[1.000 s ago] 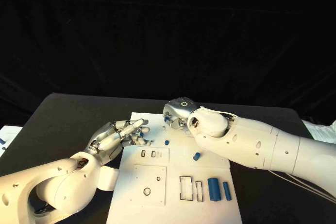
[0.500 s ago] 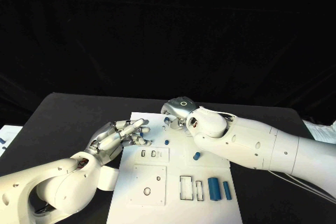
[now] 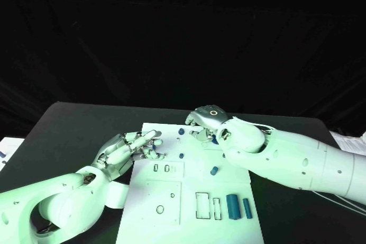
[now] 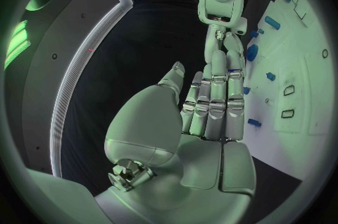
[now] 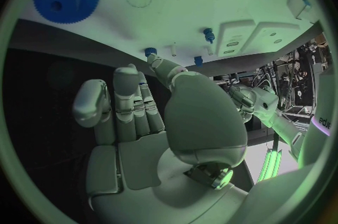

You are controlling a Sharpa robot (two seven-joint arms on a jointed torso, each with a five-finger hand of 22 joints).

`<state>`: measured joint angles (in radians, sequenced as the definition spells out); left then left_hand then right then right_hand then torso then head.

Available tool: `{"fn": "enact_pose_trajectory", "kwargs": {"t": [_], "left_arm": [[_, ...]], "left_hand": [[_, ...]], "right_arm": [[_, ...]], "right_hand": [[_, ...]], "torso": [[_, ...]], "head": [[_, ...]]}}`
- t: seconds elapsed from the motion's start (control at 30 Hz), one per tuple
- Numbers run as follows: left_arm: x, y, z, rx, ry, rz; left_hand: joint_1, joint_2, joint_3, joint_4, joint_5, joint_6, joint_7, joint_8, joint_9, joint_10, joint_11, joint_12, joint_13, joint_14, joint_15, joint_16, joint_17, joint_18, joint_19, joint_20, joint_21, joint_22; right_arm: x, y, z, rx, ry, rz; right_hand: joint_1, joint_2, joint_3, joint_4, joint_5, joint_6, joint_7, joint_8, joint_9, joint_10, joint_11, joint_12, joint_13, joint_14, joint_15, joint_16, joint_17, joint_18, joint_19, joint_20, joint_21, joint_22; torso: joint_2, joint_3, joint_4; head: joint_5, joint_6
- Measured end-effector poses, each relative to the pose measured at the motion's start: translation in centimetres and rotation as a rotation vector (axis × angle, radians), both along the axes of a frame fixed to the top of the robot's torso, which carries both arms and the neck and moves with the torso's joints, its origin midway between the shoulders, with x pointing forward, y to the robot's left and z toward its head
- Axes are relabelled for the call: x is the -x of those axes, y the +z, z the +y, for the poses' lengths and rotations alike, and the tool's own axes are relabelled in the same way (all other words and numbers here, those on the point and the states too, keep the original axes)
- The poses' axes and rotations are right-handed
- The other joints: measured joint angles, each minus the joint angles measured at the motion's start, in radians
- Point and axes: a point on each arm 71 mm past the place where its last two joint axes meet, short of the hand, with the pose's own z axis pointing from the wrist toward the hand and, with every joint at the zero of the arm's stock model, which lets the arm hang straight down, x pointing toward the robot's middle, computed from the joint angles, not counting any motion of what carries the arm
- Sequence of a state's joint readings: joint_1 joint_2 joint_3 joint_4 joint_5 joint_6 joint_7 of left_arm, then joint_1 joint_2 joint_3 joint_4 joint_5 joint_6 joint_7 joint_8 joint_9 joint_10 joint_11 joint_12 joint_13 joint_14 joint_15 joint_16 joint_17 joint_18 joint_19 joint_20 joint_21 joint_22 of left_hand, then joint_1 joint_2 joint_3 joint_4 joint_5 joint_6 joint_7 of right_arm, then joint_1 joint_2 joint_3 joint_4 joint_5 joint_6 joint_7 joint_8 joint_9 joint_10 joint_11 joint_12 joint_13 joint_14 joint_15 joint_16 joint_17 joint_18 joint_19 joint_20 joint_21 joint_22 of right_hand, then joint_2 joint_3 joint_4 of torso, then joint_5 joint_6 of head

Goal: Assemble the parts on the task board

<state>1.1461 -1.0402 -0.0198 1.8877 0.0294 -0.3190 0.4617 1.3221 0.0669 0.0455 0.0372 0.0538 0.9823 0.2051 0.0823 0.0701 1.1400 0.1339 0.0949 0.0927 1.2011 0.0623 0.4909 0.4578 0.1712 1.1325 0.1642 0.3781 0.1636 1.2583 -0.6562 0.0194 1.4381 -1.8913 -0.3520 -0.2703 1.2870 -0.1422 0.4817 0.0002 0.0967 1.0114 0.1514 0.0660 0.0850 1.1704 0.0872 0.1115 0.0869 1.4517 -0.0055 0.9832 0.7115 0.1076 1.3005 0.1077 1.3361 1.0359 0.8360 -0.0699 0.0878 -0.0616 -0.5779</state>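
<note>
With fingers apart and holding nothing, the left hand point(image 3: 128, 148) and right hand point(image 3: 204, 121) flank the task board's point(image 3: 191, 201) far end, the right forearm hiding parts point(image 3: 237, 206) toward three o'clock.

Black counter point(image 3: 69, 122), matte, spanning the scene from left to right. Carries a white task board point(image 3: 194, 175) at its middle, long side running from near to far, far edge close to the counter's far edge, near end reaching the near edge of the head view. Lying flat, directly on the dark surface. At the far left edge, a pale flat item point(image 3: 6, 148) with a small blue mark; at the far right edge, white papers point(image 3: 349, 142); cannot tell whether either rests on the counter.
</note>
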Motion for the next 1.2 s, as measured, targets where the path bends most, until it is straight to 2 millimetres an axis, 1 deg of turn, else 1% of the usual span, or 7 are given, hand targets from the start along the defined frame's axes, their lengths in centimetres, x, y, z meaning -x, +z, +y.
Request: {"fn": "enact_pose_trajectory", "kwargs": {"t": [0.13,0.23,0.37,0.6,0.83,0.93,1.2], "left_arm": [[0.0,0.0,0.1,0.000,0.002,0.001],[0.0,0.0,0.2,-0.001,0.004,0.002],[-0.1,-0.1,0.2,-0.001,0.006,0.004],[-0.2,-0.1,0.3,-0.002,0.010,0.006],[-0.3,-0.2,0.3,-0.001,0.012,0.008],[-0.3,-0.2,0.3,-0.001,0.012,0.008],[-0.4,-0.2,0.3,-0.001,0.013,0.009]], "left_hand": [[0.000,0.000,0.000,0.000,0.000,0.000,0.000,0.000,0.000,0.000,0.000,0.000,0.000,0.000,0.000,0.000,0.000,0.000,0.000,0.000,0.000,0.000],[0.000,0.000,0.000,0.000,0.000,0.000,0.000,0.000,0.000,0.000,0.000,0.000,0.000,0.000,0.000,0.000,0.000,0.000,0.000,0.000,0.000,0.000],[0.000,0.000,0.000,0.000,0.000,0.000,0.000,0.000,0.000,0.000,0.000,-0.006,0.000,-0.004,0.004,0.000,0.001,0.000,-0.004,0.004,0.000,0.000],[0.000,0.000,0.000,0.000,0.000,0.000,0.000,0.000,0.000,0.000,0.000,-0.006,0.001,-0.004,0.004,0.000,0.001,0.000,-0.004,0.004,0.000,0.000],[0.000,0.000,0.000,0.000,0.000,0.000,0.000,0.000,0.000,0.000,0.000,-0.006,0.001,-0.004,0.004,0.000,0.001,0.000,-0.004,0.004,0.000,0.000],[0.000,0.000,0.000,0.000,0.000,0.000,0.000,0.000,0.000,0.000,0.000,-0.006,0.001,-0.004,0.004,0.000,0.001,0.000,-0.004,0.004,0.000,0.000],[0.000,0.000,0.000,0.000,0.000,0.000,0.000,0.000,0.000,0.000,0.000,-0.006,0.001,-0.007,0.000,0.000,0.002,0.000,-0.004,0.004,0.000,0.000]], "right_arm": [[0.5,0.6,-2.3,-0.034,-0.034,0.018],[0.7,0.8,-3.8,-0.061,-0.062,0.042],[0.9,0.9,-5.8,-0.092,-0.113,0.079],[0.7,0.6,-7.2,-0.106,-0.164,0.125],[0.5,0.1,-7.7,-0.088,-0.199,0.173],[0.2,-0.3,-7.8,-0.078,-0.212,0.193],[-0.2,-1.2,-7.8,-0.059,-0.236,0.235]], "right_hand": [[0.004,-0.004,-0.004,0.009,0.001,0.010,0.000,0.003,0.001,0.084,-0.009,0.038,0.024,0.012,-0.006,0.046,0.054,0.000,0.027,-0.012,0.026,0.050],[-0.003,-0.025,-0.017,0.023,0.019,0.016,-0.003,0.003,0.001,0.147,-0.014,0.072,0.051,0.016,-0.012,0.082,0.099,-0.011,0.045,-0.022,0.044,0.085],[-0.002,-0.035,-0.044,0.037,0.033,0.031,-0.018,0.003,0.002,0.197,-0.048,0.113,0.101,0.017,-0.025,0.139,0.169,-0.016,0.063,-0.037,0.066,0.127],[0.003,-0.040,-0.083,0.072,0.039,0.029,-0.021,0.003,-0.002,0.198,-0.050,0.193,0.215,0.013,-0.029,0.215,0.269,-0.017,0.077,-0.039,0.085,0.168],[0.020,-0.056,-0.173,0.128,0.047,-0.016,-0.018,0.003,-0.006,0.128,-0.048,0.353,0.426,0.013,-0.029,0.306,0.398,-0.031,0.097,-0.034,0.111,0.220],[0.036,-0.040,-0.203,0.159,0.047,-0.018,-0.016,0.003,-0.006,0.105,-0.046,0.446,0.538,0.013,-0.029,0.328,0.429,-0.031,0.102,-0.032,0.116,0.236],[0.062,-0.035,-0.239,0.189,0.050,-0.026,-0.016,0.003,-0.002,0.105,-0.046,0.622,0.733,0.013,-0.029,0.352,0.472,-0.031,0.113,-0.029,0.131,0.262]], "torso": [[-0.002,0.0007,-0.0045],[-0.004,0.0017,-0.0095],[-0.006,0.0033,-0.0151],[-0.007,0.0045,-0.0182],[-0.007,0.0057,-0.0182],[-0.006,0.0057,-0.0176],[-0.006,0.0053,-0.0152]], "head": [[0.000,0.003],[0.001,0.004],[-0.005,0.004],[-0.014,0.001],[-0.019,-0.001],[-0.019,-0.002],[-0.019,-0.002]]}}
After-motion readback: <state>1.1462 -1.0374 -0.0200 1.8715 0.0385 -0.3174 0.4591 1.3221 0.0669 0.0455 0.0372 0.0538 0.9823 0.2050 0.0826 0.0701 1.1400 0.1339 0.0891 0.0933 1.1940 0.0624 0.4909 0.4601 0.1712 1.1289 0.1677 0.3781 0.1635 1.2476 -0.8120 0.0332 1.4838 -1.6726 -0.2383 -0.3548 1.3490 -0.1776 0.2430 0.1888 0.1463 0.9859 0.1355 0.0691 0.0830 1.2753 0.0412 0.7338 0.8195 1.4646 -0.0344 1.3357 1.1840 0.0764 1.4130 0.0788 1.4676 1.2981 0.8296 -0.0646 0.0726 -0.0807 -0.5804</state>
